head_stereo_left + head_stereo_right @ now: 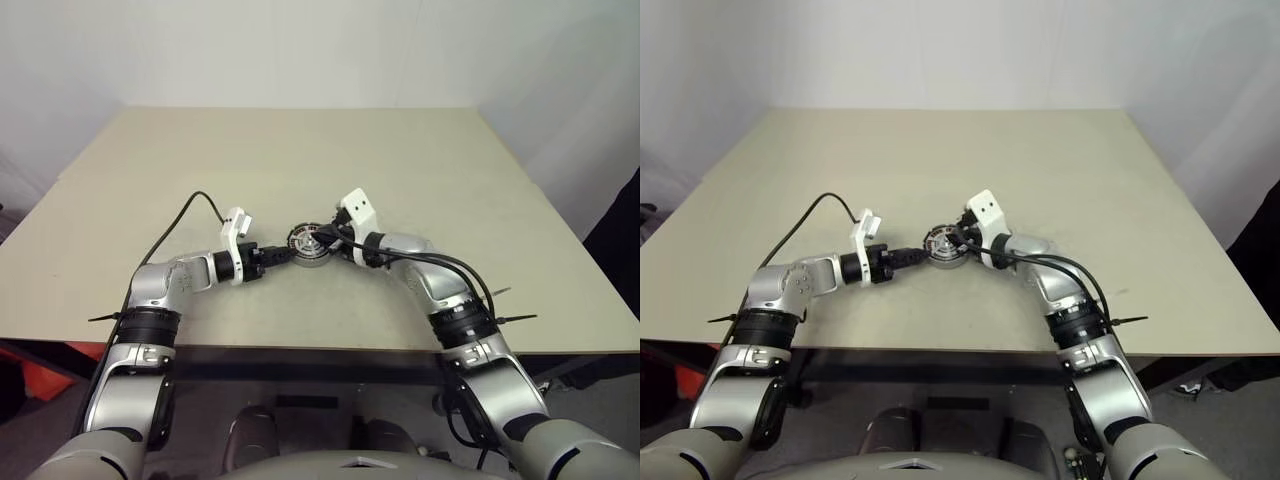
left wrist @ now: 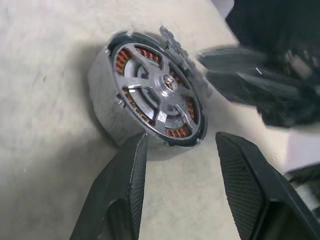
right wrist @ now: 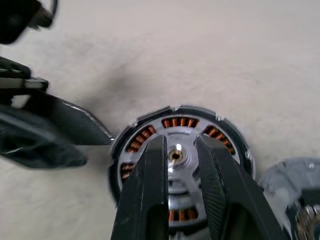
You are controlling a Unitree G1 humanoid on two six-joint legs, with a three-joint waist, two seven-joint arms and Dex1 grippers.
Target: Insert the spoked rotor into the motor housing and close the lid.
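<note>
On beige table (image 1: pixel 420 170), near front edge — motor housing (image 1: pixel 308 243) sits between both arms, spoked rotor (image 2: pixel 159 91) already seated inside, copper windings showing through spokes. Left gripper (image 2: pixel 181 156) just beside housing's side, fingers apart, clamping nothing. Right gripper (image 3: pixel 179 150) over hub from opposite side, fingers close together with narrow gap. Lid (image 3: pixel 289 186) — small grey disc, flat on table just beside housing.

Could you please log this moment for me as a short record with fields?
surface: beige table
motor housing: resting on the table between both grippers, copper windings visible
spoked rotor: seated in the housing
lid: lying beside the housing, not yet fitted
left gripper: open, fingers apart beside the housing
right gripper: narrow gap, fingers over the rotor hub
</note>
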